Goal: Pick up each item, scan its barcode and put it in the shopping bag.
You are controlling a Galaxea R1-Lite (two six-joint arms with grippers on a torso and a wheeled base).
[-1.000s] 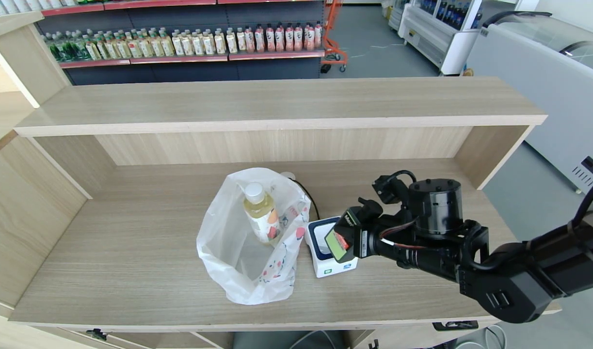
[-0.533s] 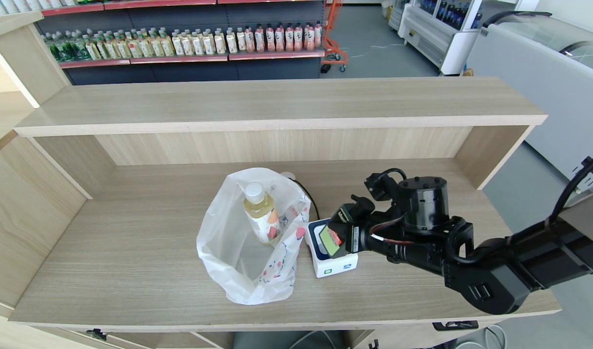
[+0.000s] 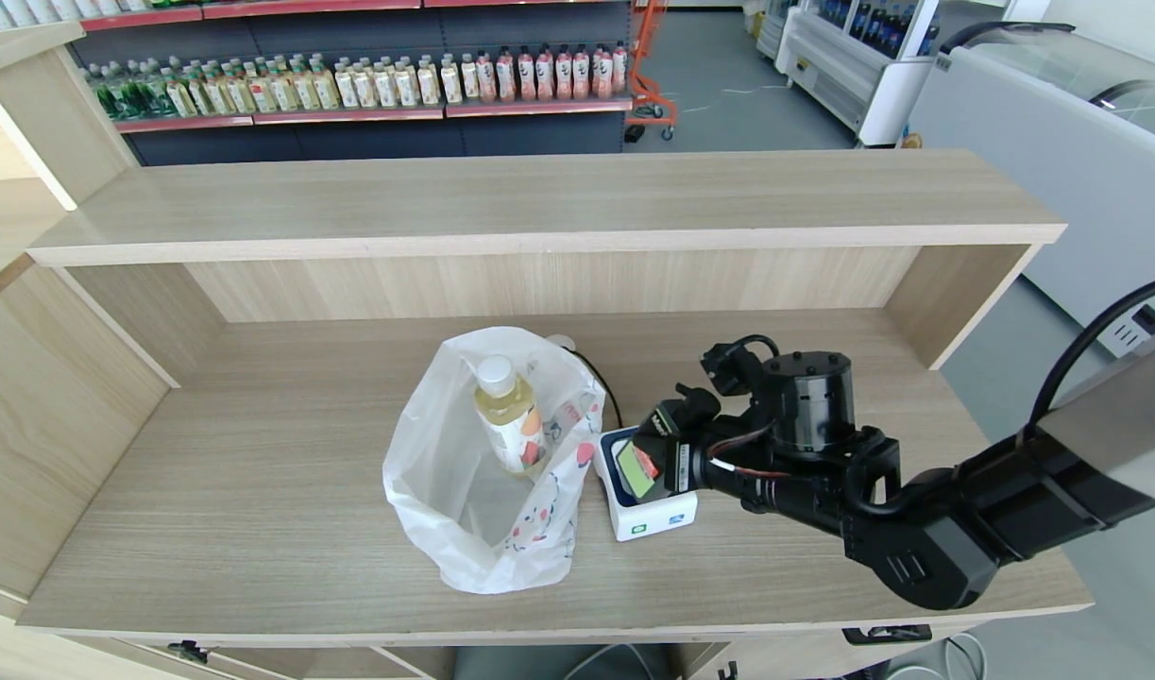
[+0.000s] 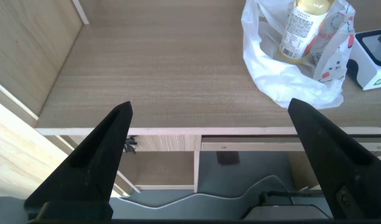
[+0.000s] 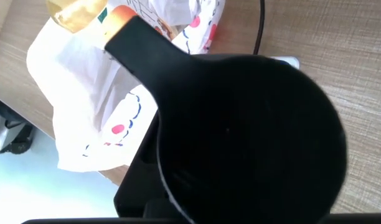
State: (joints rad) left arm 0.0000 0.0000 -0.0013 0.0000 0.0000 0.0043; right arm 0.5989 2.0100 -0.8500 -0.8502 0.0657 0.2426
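My right gripper [image 3: 649, 455] is shut on a small dark item with a green and red face [image 3: 636, 469]. It holds the item just above the white barcode scanner [image 3: 651, 517], face turned toward the bag. The white plastic shopping bag [image 3: 464, 515] stands open left of the scanner with a yellow drink bottle [image 3: 506, 416] upright inside. In the right wrist view a dark round body [image 5: 240, 137] hides the fingers, and the bag [image 5: 84, 93] lies beyond it. My left gripper [image 4: 209, 162] is open and holds nothing, off the counter's front edge [image 4: 178, 130], with the bag [image 4: 290, 81] and scanner [image 4: 374, 59] farther off.
The wooden counter [image 3: 256, 472] is walled by a raised ledge [image 3: 539, 203] at the back and side panels left and right. A black cable [image 3: 607, 392] runs behind the scanner. Bare counter stretches left of the bag and right of the scanner.
My right arm has moved left and a little down, keeping the item just over the scanner. The bag and bottle have stayed put.
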